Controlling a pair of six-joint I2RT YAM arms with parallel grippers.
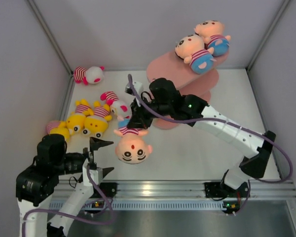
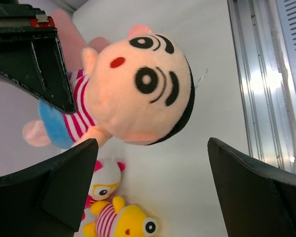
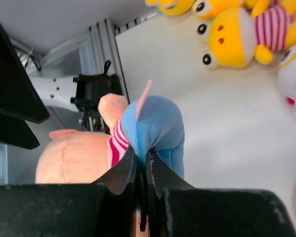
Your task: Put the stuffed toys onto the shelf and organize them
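Peach-faced doll [image 1: 133,149] hangs from R gripper [image 3: 143,157], pinched by shorts; L gripper [image 1: 103,157] spread wide beside head.

Table stock, as I read it from the top view:
- shelf [image 1: 160,74]: far side, right of centre.
- top-board pair [image 1: 192,49]: two dolls side by side on the shelf's top board.
- lone doll [image 1: 89,75]: far left corner, by the wall.
- doll cluster [image 1: 96,121]: left side, nearer me than the lone doll.
- centre doll [image 1: 132,145]: in front of the shelf, right of the cluster, pinched in the right gripper [image 1: 130,120], head toward me.
- left gripper [image 1: 107,157]: just left of that head, apart from it.
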